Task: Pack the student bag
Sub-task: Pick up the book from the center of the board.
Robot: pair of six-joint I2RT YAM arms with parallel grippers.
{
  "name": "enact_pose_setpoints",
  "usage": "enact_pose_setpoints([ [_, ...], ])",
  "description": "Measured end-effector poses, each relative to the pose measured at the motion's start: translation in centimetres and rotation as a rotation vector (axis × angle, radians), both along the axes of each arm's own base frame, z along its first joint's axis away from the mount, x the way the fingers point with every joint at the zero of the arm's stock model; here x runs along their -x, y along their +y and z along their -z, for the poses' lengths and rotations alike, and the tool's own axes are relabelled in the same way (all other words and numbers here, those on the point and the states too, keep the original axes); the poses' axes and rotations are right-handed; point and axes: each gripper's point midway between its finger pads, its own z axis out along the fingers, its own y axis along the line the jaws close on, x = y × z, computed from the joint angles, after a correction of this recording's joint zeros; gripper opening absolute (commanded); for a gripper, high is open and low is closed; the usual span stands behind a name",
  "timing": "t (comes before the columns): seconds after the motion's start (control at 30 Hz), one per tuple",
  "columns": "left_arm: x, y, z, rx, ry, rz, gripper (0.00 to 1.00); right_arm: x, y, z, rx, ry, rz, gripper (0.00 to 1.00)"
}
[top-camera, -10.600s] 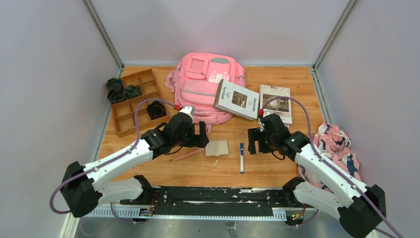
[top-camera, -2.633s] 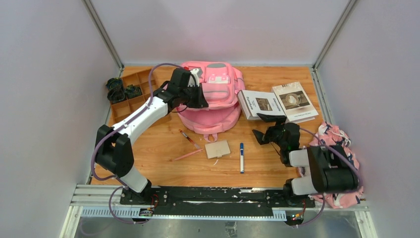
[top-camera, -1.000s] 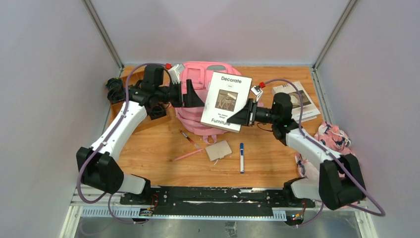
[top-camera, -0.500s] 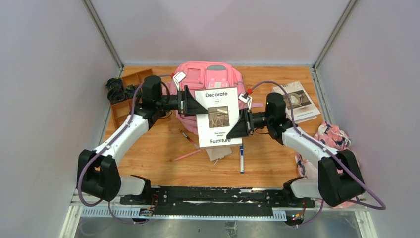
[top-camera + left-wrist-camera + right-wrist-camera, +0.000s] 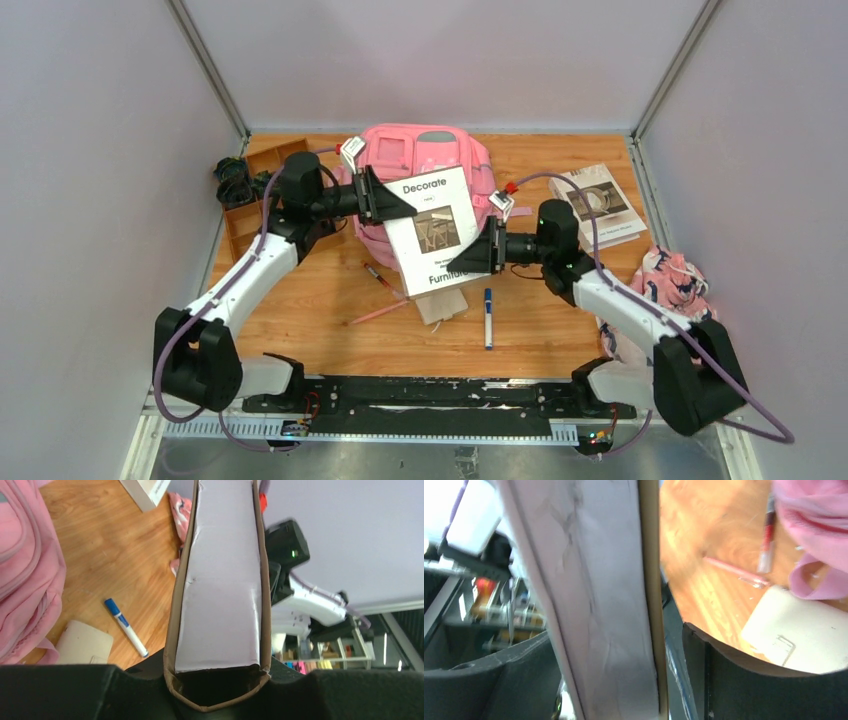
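Note:
The pink student bag [image 5: 425, 150] lies at the back centre of the table, its edge also in the left wrist view [image 5: 25, 570]. A white "Decorate Furniture" book [image 5: 435, 235] hangs in the air in front of it, between both arms. My left gripper [image 5: 393, 208] is shut on the book's upper left edge; in its wrist view the book [image 5: 218, 580] fills the jaws [image 5: 218, 680]. My right gripper [image 5: 472, 260] sits at the lower right edge, open. Its wrist view shows the book [image 5: 594, 605] with a gap to one finger [image 5: 764, 690].
A second book [image 5: 598, 203] lies at the back right, with floral cloth [image 5: 680, 290] at the right edge. Under the held book lie a blue marker [image 5: 488, 318], a tan card [image 5: 440, 305], a pink pen [image 5: 378, 313] and a red pen [image 5: 378, 277]. A wooden tray [image 5: 250, 200] stands at the left.
The book has been lifted and tilted between the arms. My left gripper has closed on its edge, and my right jaws are open.

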Motion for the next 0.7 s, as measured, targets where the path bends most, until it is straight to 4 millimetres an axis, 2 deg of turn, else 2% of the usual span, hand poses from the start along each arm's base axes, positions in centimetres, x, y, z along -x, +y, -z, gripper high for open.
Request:
enact_pose_setpoints([
  [0.2, -1.2, 0.6, -1.9, 0.022, 0.001, -0.139, 0.23, -1.2, -2.3, -1.4, -0.103, 0.033, 0.376, 0.93],
  [0.33, -2.1, 1.1, -2.9, 0.037, 0.000, -0.231, 0.22, -2.5, -3.6, -2.3, -0.194, 0.073, 0.562, 0.93],
  [0.47, -2.6, 1.8, -3.8, 0.069, 0.002, -0.316, 0.23, -3.1, -4.2, -2.9, -0.259, 0.102, 0.652, 0.94],
  [0.7, -2.5, 2.5, -4.8, 0.117, 0.005, -0.404, 0.23, -4.5, -3.7, -4.3, -0.361, 0.145, 0.698, 0.94],
])
